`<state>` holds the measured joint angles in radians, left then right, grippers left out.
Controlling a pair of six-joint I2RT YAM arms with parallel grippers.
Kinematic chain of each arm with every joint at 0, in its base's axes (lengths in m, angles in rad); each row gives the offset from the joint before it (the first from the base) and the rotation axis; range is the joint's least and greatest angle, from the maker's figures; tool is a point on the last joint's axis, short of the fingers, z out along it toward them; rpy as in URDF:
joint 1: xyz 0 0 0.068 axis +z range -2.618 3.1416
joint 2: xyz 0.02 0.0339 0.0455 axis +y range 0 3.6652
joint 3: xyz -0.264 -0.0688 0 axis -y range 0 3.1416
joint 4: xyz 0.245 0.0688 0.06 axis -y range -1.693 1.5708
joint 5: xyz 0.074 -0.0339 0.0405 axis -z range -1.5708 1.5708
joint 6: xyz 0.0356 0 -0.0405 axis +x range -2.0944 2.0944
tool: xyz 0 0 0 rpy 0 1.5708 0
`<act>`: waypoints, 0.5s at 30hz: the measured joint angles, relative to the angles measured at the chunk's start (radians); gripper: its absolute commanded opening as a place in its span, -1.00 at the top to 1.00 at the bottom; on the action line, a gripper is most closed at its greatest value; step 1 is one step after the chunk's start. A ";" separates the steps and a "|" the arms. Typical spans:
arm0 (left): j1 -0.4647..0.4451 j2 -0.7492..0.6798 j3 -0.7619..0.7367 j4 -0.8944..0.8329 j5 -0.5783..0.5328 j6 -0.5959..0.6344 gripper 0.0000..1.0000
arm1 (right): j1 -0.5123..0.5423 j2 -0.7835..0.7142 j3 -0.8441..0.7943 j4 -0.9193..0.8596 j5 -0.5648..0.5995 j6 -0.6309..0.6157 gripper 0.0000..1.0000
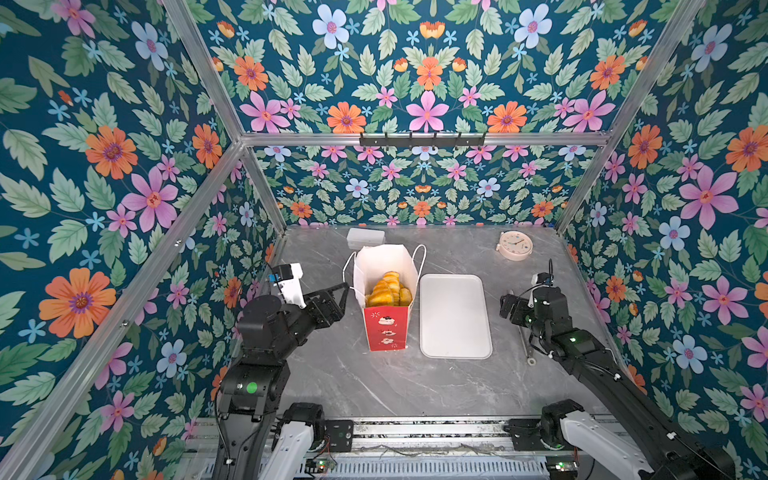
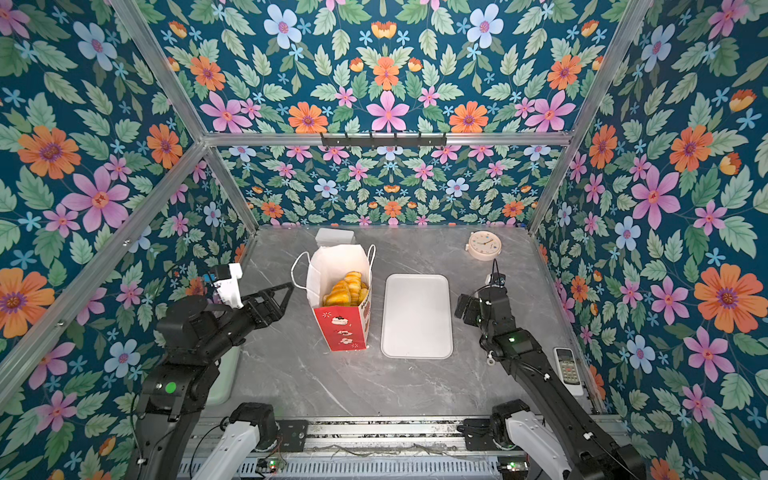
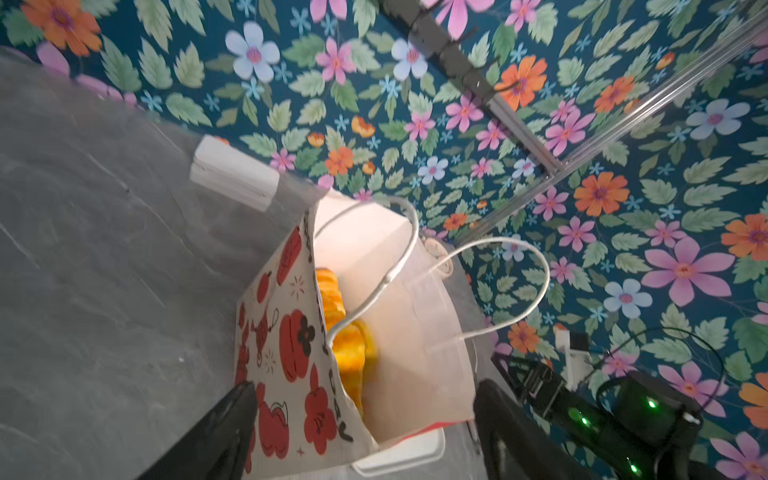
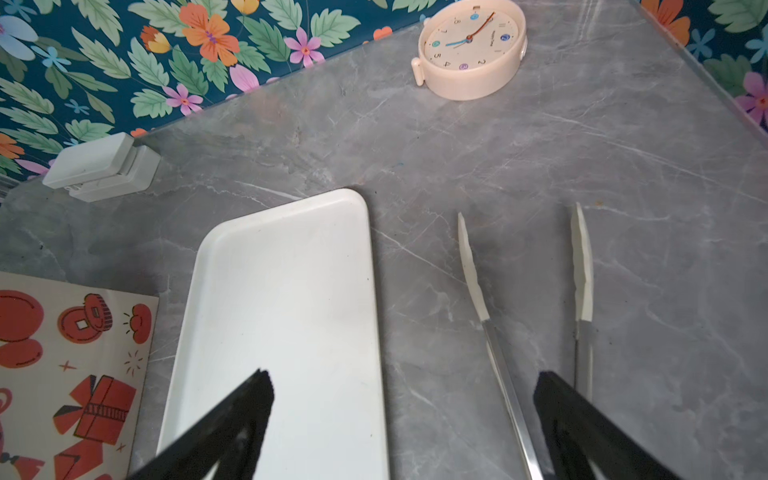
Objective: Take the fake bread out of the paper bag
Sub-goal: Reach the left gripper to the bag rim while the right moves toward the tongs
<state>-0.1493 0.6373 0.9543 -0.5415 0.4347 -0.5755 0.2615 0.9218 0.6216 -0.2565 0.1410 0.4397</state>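
Note:
The paper bag (image 1: pixel 386 328) stands upright mid-table, red-and-white outside, white inside, with its mouth open. Golden fake bread (image 1: pixel 388 289) is piled inside, and the croissant shapes reach about halfway up. Both also show in a top view, the bag (image 2: pixel 343 328) and the bread (image 2: pixel 347 289). My left gripper (image 1: pixel 347 291) is open just left of the bag's rim. In the left wrist view the bag (image 3: pixel 286 340) and the bread (image 3: pixel 349 345) lie between its spread fingers (image 3: pixel 232 415). My right gripper (image 1: pixel 505 305) is open and empty, hovering right of the tray.
A flat white tray (image 1: pixel 455 316) lies right of the bag. Metal tongs (image 4: pixel 473 270) lie under my right gripper (image 4: pixel 403 379). A cream clock (image 1: pixel 515 245) and a small white box (image 1: pixel 365 237) sit by the back wall. A remote (image 2: pixel 567 365) lies at the right edge.

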 measured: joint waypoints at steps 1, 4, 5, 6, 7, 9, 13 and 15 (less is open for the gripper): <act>0.000 0.028 0.007 -0.007 0.018 0.004 -0.68 | 0.000 0.007 0.003 0.000 -0.007 0.002 -0.99; -0.024 0.106 0.021 -0.014 0.036 0.010 -0.67 | 0.001 0.009 0.002 -0.001 -0.011 0.006 -0.99; -0.039 0.134 0.029 -0.014 0.032 0.012 -0.66 | 0.001 0.004 -0.003 0.000 -0.012 0.013 -0.99; -0.057 0.159 0.038 -0.015 0.021 0.019 -0.66 | 0.001 0.000 -0.009 0.000 -0.015 0.018 -0.99; -0.083 0.185 0.049 -0.018 -0.004 0.028 -0.65 | 0.001 -0.006 -0.018 0.000 -0.019 0.024 -0.99; -0.135 0.229 0.069 -0.014 -0.047 0.034 -0.65 | 0.001 -0.015 -0.033 -0.001 -0.026 0.024 -0.99; -0.220 0.311 0.095 -0.013 -0.153 0.045 -0.59 | 0.001 -0.022 -0.051 -0.010 -0.026 0.025 -0.99; -0.232 0.333 0.101 -0.013 -0.214 0.045 -0.55 | 0.001 -0.022 -0.053 -0.013 -0.025 0.024 -0.99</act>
<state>-0.3809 0.9703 1.0557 -0.5545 0.2211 -0.5304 0.2623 0.9001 0.5686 -0.2695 0.1158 0.4641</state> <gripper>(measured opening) 0.793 0.993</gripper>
